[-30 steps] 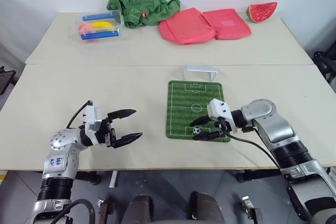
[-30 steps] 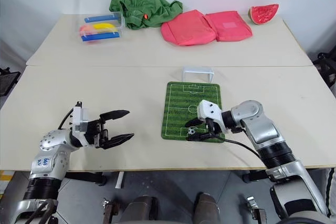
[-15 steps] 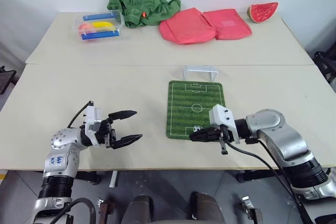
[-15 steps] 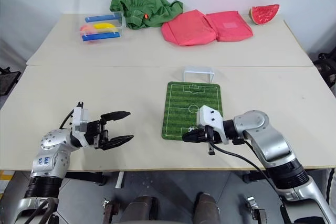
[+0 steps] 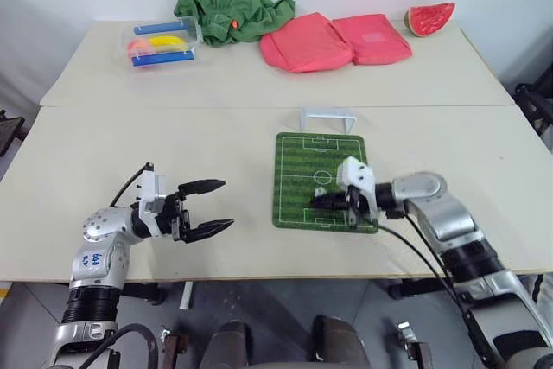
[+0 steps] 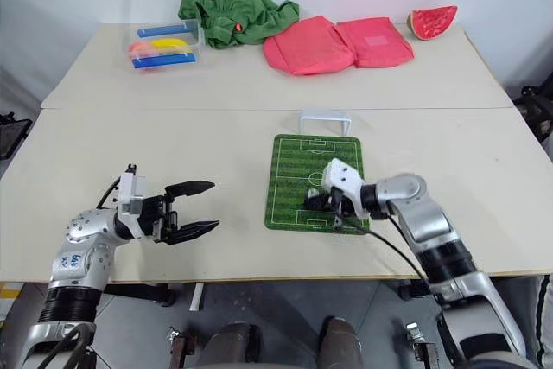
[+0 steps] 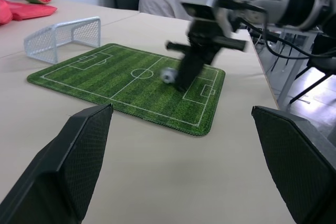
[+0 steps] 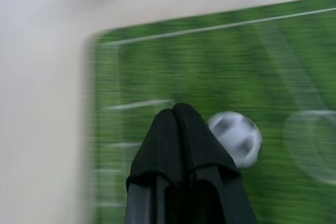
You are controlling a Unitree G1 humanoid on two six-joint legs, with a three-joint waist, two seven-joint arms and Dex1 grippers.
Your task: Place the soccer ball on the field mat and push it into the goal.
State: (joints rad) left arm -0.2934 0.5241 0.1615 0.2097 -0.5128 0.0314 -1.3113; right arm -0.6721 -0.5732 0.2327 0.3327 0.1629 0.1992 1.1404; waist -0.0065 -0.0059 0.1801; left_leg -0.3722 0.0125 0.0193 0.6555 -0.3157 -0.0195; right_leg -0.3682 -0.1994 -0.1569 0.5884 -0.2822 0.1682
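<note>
- While the soccer ball sits on the field mat, right end effector is pressed together right beside it;
- left end effector spread, empty, over the desk

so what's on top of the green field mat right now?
On the flat green striped field mat sits the tiny black-and-white soccer ball, just ahead of the shut right claw. The mat's right edge is partly covered by that arm.
</note>
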